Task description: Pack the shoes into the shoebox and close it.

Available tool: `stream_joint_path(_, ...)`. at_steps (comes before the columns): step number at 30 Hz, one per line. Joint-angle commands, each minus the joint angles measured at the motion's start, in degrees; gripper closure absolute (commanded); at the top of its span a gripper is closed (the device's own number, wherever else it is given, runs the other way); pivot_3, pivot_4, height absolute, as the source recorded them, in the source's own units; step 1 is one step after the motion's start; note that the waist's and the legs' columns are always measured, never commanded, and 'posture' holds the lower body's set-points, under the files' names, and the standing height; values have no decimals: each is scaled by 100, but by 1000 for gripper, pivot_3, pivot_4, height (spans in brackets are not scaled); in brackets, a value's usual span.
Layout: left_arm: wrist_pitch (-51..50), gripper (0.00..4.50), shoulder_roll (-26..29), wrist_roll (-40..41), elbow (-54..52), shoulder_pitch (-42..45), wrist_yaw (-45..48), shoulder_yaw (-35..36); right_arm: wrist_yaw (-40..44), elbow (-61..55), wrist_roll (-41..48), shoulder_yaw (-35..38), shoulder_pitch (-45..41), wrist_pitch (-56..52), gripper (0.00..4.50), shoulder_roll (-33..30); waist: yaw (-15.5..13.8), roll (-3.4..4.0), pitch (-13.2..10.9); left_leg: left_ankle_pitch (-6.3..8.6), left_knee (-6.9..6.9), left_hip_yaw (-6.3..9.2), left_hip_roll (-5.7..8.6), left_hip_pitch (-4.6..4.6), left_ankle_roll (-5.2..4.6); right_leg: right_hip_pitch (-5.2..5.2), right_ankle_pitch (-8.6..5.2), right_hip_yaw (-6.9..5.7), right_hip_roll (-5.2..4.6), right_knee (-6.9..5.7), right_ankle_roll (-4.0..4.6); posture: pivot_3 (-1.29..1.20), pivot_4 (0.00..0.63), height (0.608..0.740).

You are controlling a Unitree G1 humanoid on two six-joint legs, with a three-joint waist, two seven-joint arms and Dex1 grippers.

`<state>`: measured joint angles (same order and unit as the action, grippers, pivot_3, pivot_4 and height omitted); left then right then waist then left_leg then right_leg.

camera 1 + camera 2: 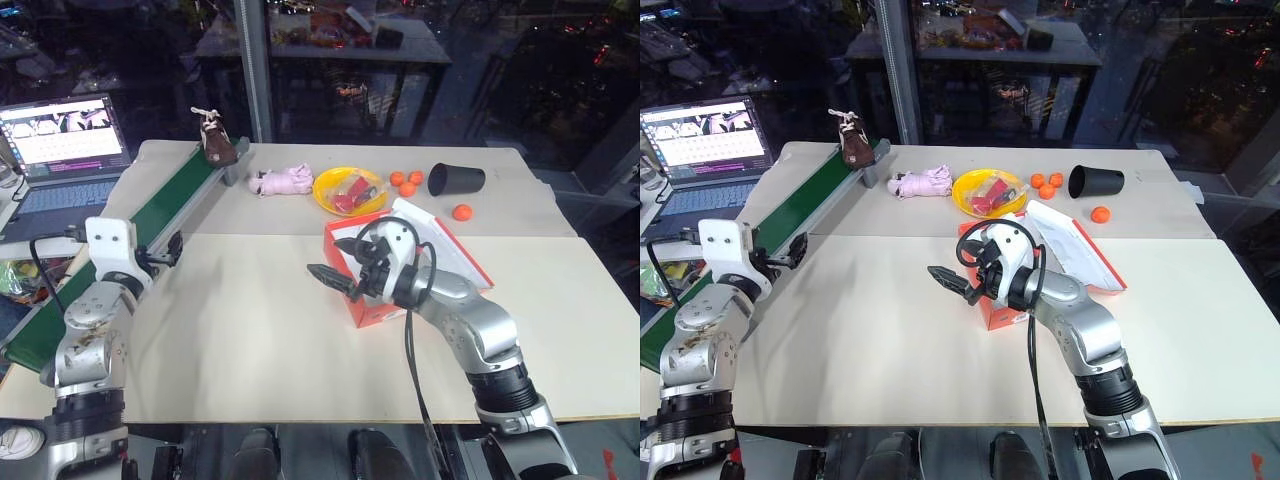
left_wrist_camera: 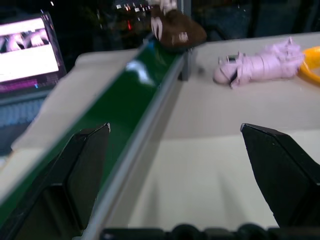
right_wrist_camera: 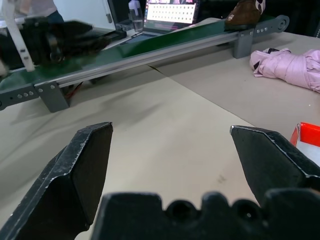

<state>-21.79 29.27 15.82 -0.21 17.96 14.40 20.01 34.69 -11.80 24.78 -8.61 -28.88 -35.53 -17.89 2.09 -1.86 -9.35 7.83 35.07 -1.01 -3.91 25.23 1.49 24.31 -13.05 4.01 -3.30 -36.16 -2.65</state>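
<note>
One dark brown shoe (image 1: 218, 146) with white laces stands at the far end of the green conveyor belt (image 1: 160, 218). The red-orange shoebox (image 1: 374, 309) sits mid-table with its lid (image 1: 452, 250) swung open to the right. My right gripper (image 1: 336, 261) hovers open and empty just left of the box, pointing toward the belt. Beside the belt's near stretch, my left gripper (image 1: 168, 248) is open and empty, aimed along the belt at the shoe (image 2: 176, 28). In the right wrist view the shoe (image 3: 244, 12) is far off and a red corner of the shoebox (image 3: 306, 137) shows.
A pink cloth bundle (image 1: 284, 182) lies behind the box beside a yellow bowl (image 1: 320, 190) holding red items. Four orange balls (image 1: 405, 183) and a tipped black cup (image 1: 456, 179) are at the back right. An open laptop (image 1: 64, 138) sits left of the belt.
</note>
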Motion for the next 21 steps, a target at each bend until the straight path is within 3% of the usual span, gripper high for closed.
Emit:
stream_joint_path(1,1,0,38,-44,-144,94,-48,20,16,-189,-51,18,-79,104,25,6,7,0,0,0,0,0,0,0,0,1,1,0,0,0,1,0,150,740)
stream_joint_path(21,112,0,-73,-92,12,109,-24,-204,-30,-297,-193,23,3,81,25,16,6,-1,0,0,0,0,0,0,1,1,4,0,0,0,6,0,150,740)
